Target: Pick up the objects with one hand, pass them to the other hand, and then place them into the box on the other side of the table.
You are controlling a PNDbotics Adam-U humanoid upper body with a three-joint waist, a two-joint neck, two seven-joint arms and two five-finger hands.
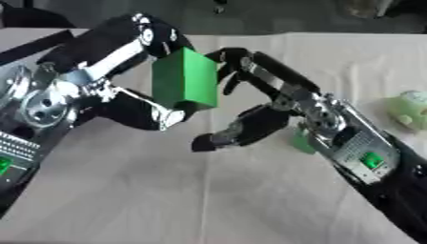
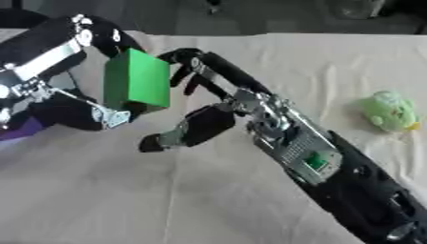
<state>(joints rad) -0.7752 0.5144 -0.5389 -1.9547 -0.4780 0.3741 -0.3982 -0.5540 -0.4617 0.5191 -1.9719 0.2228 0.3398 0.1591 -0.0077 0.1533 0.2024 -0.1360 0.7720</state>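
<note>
Cloth [image 2: 125, 190], pale beige and creased, covers the whole table and fills most of both views, reaching back to a dark strip along the far edge.

Next in size are the two black and silver arms, which come in from opposite sides and meet above the left half of the table. The right arm runs up from the lower right corner, with a small green light showing on its forearm casing. The left arm enters from the left edge, silver joints visible near the wrist.

The left hand [image 1: 137, 102] is curled around a green block [image 1: 185, 78]: fingers wrap over the top of the block and the thumb presses against its lower edge, so the block is pinched between them and held upright in the air, clear of the cloth. The right hand [image 2: 208, 88] is spread just beside the block's right face. Its fingers [image 2: 193, 59] reach toward the block's upper right edge, and whether they touch it cannot be told. Its thumb [image 2: 179, 131] hangs open below, apart from the block.

A small light green soft toy [image 2: 388, 112] lies on the cloth near the right edge, well apart from both hands.

A small green shape [image 1: 302, 141] shows just behind the right wrist in the left eye view; what it is cannot be made out.
</note>
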